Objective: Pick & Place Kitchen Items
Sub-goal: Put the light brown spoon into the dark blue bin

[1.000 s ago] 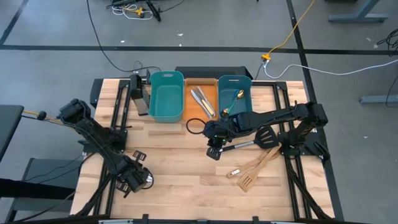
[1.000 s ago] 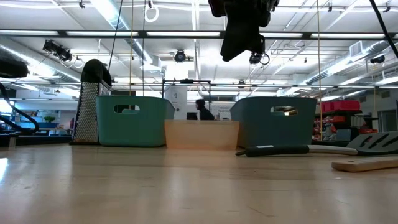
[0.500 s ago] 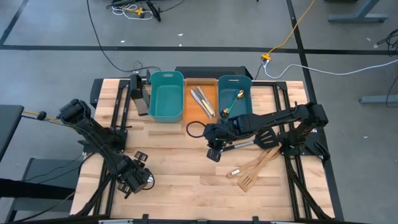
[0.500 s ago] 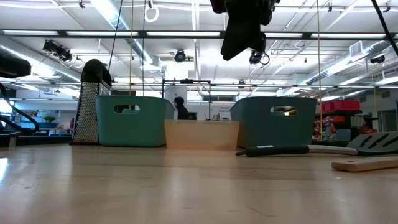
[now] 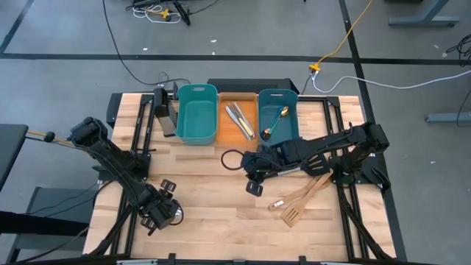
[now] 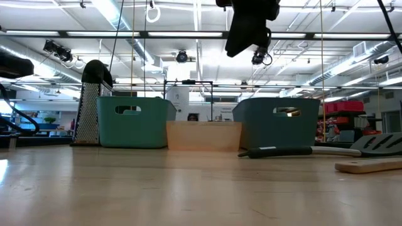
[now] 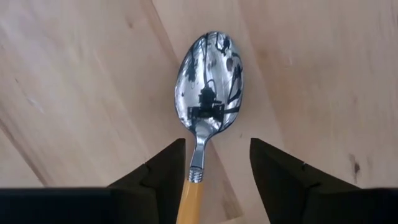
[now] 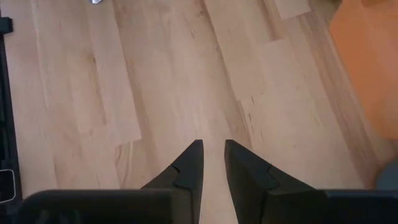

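Note:
A spoon (image 7: 208,109) with a silver bowl and a yellow handle lies flat on the wooden table near its front left corner. My left gripper (image 7: 216,146) (image 5: 157,212) points down over it, open, one finger on each side of the spoon's neck. My right gripper (image 8: 212,148) (image 5: 253,187) hangs above mid-table, slightly open with nothing between its fingers. A black slotted spatula (image 5: 315,161) and two wooden spatulas (image 5: 300,200) lie on the table to its right. Silver utensils (image 5: 238,118) lie in the orange bin, and a gold spoon (image 5: 280,116) lies in the right teal bin.
Two teal bins (image 5: 197,114) (image 5: 278,129) flank an orange bin (image 5: 249,110) along the far edge. A metal grater (image 5: 163,110) stands left of them. A black cable loop on my right arm hangs in front of the bins. A small pale label is on one of the wooden spatulas.

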Robot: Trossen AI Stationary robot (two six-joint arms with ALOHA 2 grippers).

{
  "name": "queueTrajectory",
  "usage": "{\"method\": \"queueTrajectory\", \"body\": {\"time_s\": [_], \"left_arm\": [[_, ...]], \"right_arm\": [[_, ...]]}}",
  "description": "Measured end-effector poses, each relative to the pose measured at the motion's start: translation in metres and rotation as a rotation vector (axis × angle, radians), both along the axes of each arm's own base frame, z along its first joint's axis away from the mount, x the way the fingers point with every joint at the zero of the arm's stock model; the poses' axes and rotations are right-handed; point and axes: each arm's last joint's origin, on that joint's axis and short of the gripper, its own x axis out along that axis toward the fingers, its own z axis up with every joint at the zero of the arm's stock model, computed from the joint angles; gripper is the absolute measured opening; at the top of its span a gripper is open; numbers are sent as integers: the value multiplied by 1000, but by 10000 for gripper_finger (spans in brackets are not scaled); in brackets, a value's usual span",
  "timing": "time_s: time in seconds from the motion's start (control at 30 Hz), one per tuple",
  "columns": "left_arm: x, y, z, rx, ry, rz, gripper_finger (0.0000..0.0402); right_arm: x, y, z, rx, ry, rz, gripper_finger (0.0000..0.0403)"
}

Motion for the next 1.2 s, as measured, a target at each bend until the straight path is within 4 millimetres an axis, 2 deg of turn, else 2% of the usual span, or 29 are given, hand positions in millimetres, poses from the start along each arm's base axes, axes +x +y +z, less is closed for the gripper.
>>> {"method": "queueTrajectory", "body": {"time_s": [0.17,0.47,0.73,0.9,1.1,1.2], "left_arm": [[1,-1,-6,18,16,0,186],[7,-7,-33,97,89,1,186],[8,-8,-38,135,84,13,182],[8,-9,-38,127,81,25,135],[9,-7,-39,147,65,40,25],[9,-7,-39,146,65,56,23]], "right_arm": [[0,3,0,2,-8,9,77],[1,7,1,5,-22,19,77],[1,7,2,7,-33,19,77],[2,7,2,2,-38,25,77],[2,6,2,-39,-46,12,77],[2,6,2,-44,-45,18,77]]}}
